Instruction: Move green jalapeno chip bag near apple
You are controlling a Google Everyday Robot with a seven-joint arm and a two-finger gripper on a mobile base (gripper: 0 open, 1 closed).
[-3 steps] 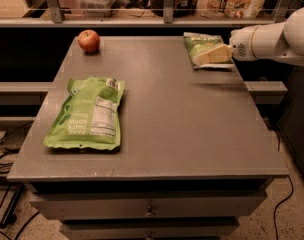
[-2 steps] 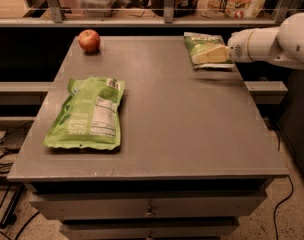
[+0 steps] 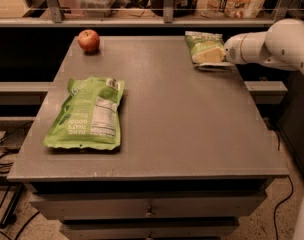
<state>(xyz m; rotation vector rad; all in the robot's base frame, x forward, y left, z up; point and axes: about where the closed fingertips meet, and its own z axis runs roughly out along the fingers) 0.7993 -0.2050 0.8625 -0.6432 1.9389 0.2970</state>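
- The gripper (image 3: 212,57) sits at the table's far right corner, on the green jalapeno chip bag (image 3: 202,40); whether it's pinching the bag, I cannot tell
- The apple (image 3: 89,40) waits far left, well apart; best to grip firmly, travel left, and stop beside it without a nudge

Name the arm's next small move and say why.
Probably take hold of the chip bag and lift it slightly: the gripper is right at the bag on the table's far right corner, while the apple sits at the far left corner.
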